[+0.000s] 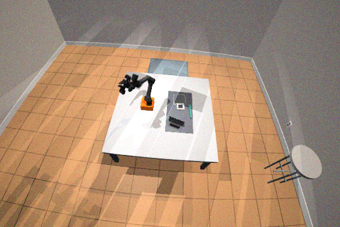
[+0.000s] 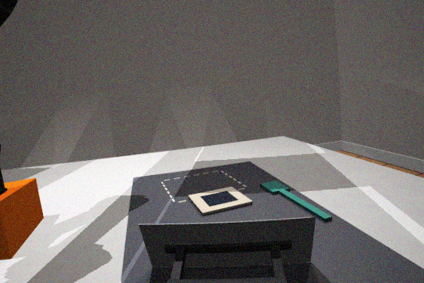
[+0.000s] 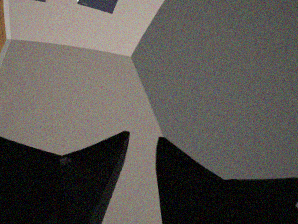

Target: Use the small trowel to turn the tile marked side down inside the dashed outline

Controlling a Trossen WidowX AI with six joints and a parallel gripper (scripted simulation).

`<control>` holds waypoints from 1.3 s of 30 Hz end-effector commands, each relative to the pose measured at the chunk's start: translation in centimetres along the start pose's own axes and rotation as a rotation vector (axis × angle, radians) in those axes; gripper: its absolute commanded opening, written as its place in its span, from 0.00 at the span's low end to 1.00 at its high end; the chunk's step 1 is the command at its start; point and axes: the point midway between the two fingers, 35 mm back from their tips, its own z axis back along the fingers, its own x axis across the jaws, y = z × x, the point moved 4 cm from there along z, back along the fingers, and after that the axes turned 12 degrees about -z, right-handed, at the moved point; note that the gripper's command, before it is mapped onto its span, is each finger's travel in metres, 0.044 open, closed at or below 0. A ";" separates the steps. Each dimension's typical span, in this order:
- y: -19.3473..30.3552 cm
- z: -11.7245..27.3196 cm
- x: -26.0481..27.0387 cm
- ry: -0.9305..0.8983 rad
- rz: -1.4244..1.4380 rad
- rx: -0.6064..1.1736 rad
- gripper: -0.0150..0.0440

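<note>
The cream tile [image 1: 183, 109] [image 2: 200, 201] lies flat on the grey mat [image 1: 188, 127] [image 2: 149, 187], its dark square mark facing up. It hides part of the near line of the dashed outline [image 2: 182, 201]; most of the outline lies beyond it. The teal trowel [image 1: 190, 112] [image 2: 303, 203] lies flat on the mat to the right of the tile, blade at the far end, handle toward the near side. My gripper [image 1: 120, 87] [image 3: 143, 140] is partly open and empty, raised at the table's far left, well away from tile and trowel.
A black rack-like stand [image 1: 176, 121] [image 2: 226, 232] is on the near part of the mat. The orange arm base [image 1: 147, 106] [image 2: 23, 210] is on the white table [image 1: 136, 141], left of the mat. A round stool [image 1: 306, 161] is on the floor at the right.
</note>
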 end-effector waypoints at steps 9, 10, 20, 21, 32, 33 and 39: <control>-4.6 -1.2 5.2 -0.193 -0.269 -0.103 0.42; -5.1 -1.3 5.6 -0.211 -0.292 -0.112 0.42; -10.3 -1.2 9.3 -0.387 -0.491 -0.189 0.42; -10.8 -1.1 9.6 -0.404 -0.507 -0.196 0.42; -16.6 0.2 12.8 -0.608 -0.704 -0.245 0.42; -17.3 0.4 13.1 -0.633 -0.727 -0.247 0.42; -20.7 2.3 14.5 -0.751 -0.795 -0.288 0.42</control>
